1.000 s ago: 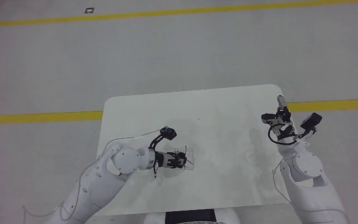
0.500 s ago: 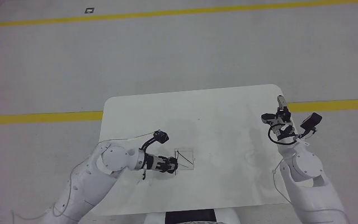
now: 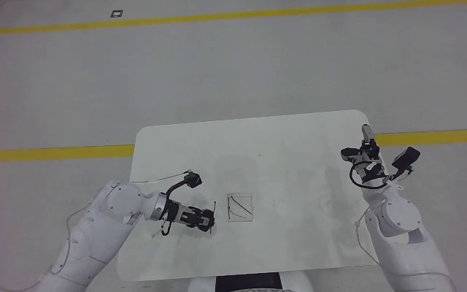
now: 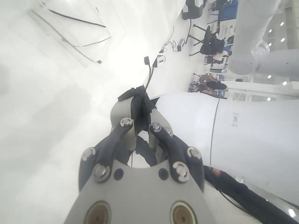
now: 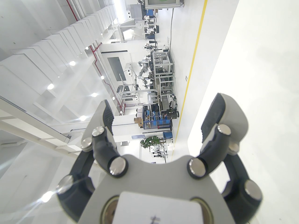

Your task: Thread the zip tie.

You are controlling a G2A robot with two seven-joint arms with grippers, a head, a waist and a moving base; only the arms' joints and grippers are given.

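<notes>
Left gripper (image 4: 139, 99) pinched shut on thin black plastic zip tie (image 4: 149, 71), head end poking out. It sat at 9 o'clock of clear square tray (image 3: 248, 198) holding spare ties. Right gripper (image 5: 163, 110) gaped wide, empty, at white table's (image 3: 292, 160) 3 o'clock edge. Pick-up looked done; threading tail through head remained.

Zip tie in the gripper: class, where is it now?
Top view: the zip tie sticks out of the left gripper over the table's left half, beside the clear tray.
</notes>
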